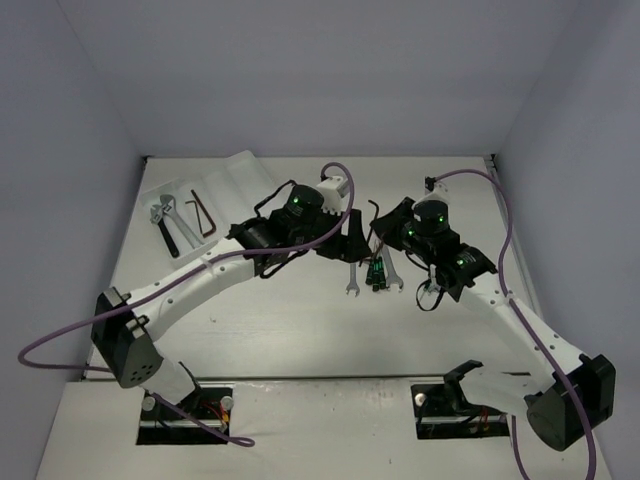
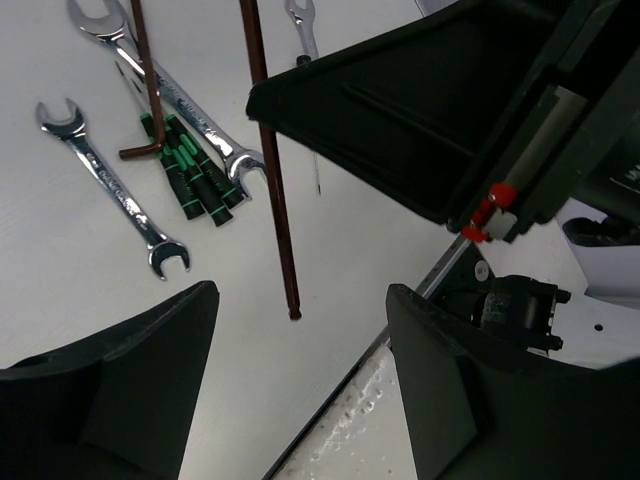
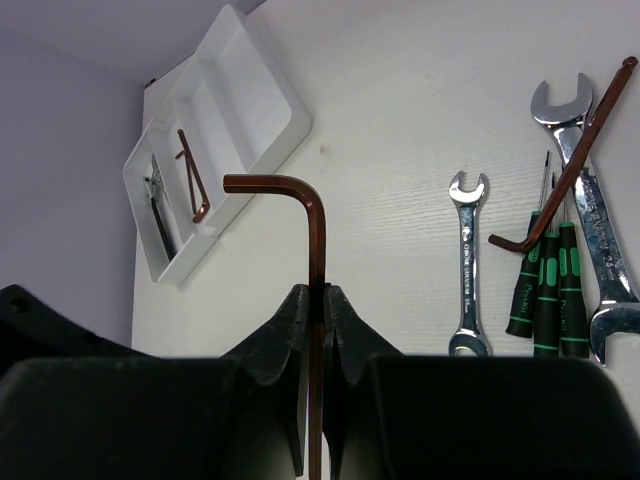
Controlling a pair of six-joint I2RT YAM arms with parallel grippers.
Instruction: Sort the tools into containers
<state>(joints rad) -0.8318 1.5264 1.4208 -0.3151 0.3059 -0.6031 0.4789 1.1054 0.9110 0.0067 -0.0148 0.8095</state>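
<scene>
Hex key, dark brown and L-shaped, stands upright in the right end effector, which is clenched on its long shank with the short leg uppermost. We find the left end effector released, its fingers spread wide. The key's free end shows in the gap between them in the left wrist view, but we cannot tell whether it sits at their depth.

The white tray lies at the upper left of the overhead view, well apart from both, with a stored hex key in one compartment. Unsorted on the worktop, at the right of the right wrist view, are:
- a small open-end wrench
- a large open-end wrench
- green-marked screwdrivers
- another hex key

We judge a handover to be in hand. We recommend that:
- the left fingers close squarely on bare shank, clear of the right's grip;
- the right lets go only once that hold is firm;
- the key then goes beside the stored one.
</scene>
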